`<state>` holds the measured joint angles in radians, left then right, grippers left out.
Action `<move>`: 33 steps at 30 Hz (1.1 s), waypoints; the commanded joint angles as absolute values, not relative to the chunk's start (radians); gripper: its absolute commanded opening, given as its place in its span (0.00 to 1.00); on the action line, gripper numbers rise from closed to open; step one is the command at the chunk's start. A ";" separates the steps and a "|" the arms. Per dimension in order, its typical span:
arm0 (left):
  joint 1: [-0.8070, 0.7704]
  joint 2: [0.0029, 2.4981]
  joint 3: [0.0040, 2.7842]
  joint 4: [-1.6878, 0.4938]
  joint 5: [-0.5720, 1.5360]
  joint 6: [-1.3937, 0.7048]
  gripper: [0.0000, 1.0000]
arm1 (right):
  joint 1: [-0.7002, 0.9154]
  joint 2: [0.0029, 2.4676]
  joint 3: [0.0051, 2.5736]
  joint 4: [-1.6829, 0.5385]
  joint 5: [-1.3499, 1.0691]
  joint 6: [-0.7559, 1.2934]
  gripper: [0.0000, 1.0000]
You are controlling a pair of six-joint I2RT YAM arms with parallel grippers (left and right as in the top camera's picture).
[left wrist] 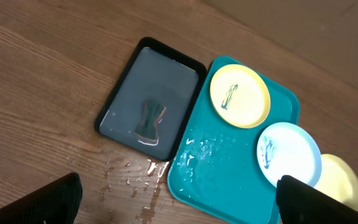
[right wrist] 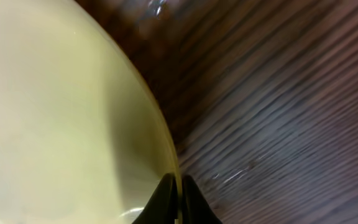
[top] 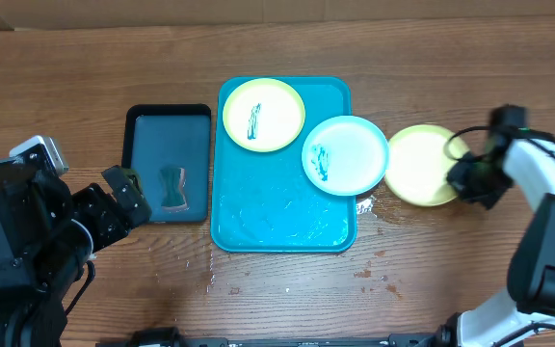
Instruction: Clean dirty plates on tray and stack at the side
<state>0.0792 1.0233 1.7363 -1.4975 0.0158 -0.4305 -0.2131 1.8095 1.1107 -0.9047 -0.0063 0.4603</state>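
Note:
The turquoise tray [top: 282, 217] lies mid-table. A yellow-green plate [top: 263, 114] with a teal smear sits at its far left. A light blue plate [top: 345, 154] with a smear overhangs its right rim. A second yellow-green plate [top: 417, 166] lies on the wood to the right, unsmeared. My right gripper [top: 461, 172] is shut on this plate's right rim; the wrist view shows the fingers [right wrist: 179, 193] pinching the rim [right wrist: 166, 149]. My left gripper [top: 128, 193] is open and empty, left of the black tray; its fingers frame the wrist view [left wrist: 179, 199].
A narrow black tray [top: 167, 164] with water and a dark sponge [top: 173, 188] lies left of the turquoise tray. Water drops wet the wood near the tray's front [top: 215, 265] and right corner [top: 369, 207]. Wet streaks lie in the tray.

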 commanded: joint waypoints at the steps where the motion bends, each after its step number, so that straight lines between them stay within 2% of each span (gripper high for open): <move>1: 0.080 1.023 1.749 -1.497 0.026 -0.422 1.00 | -0.144 1.805 1.095 -0.919 0.094 0.476 0.04; 3: 0.080 1.023 1.749 -1.497 0.026 -0.422 1.00 | -0.110 1.794 1.101 -0.931 0.104 0.464 0.11; 6: 0.080 1.023 1.749 -1.497 0.026 -0.422 1.00 | -0.061 1.760 1.121 -0.935 0.105 0.434 0.48; 8: 0.080 1.023 1.749 -1.497 0.026 -0.422 1.00 | -0.035 1.732 1.140 -0.923 0.091 0.395 0.53; 13: 0.080 1.023 1.749 -1.497 0.026 -0.422 1.00 | 0.031 1.677 1.166 -0.785 -0.134 0.266 0.56; 21: 0.080 1.023 1.749 -1.497 0.026 -0.422 1.00 | 0.109 1.767 1.151 -0.622 -0.184 0.261 0.50; 23: 0.080 1.023 1.749 -1.497 0.026 -0.422 1.00 | 0.120 1.814 1.149 -0.610 -0.149 0.261 0.45; 25: 0.080 1.023 1.749 -1.497 0.026 -0.422 1.00 | 0.121 1.842 1.149 -0.614 -0.125 0.261 0.32; 26: 0.080 1.023 1.749 -1.497 0.026 -0.422 1.00 | 0.120 1.843 1.149 -0.620 -0.131 0.261 0.14; 27: 0.080 1.023 1.749 -1.497 0.026 -0.422 1.00 | 0.120 1.842 1.150 -0.629 -0.138 0.261 0.04; 33: 0.080 1.023 1.749 -1.497 0.026 -0.422 1.00 | 0.126 1.753 1.193 -0.734 -0.230 0.261 0.04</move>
<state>0.0792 1.0233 1.7363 -1.4975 0.0158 -0.4305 0.1188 1.8214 1.1595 -0.7090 -0.1787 0.2649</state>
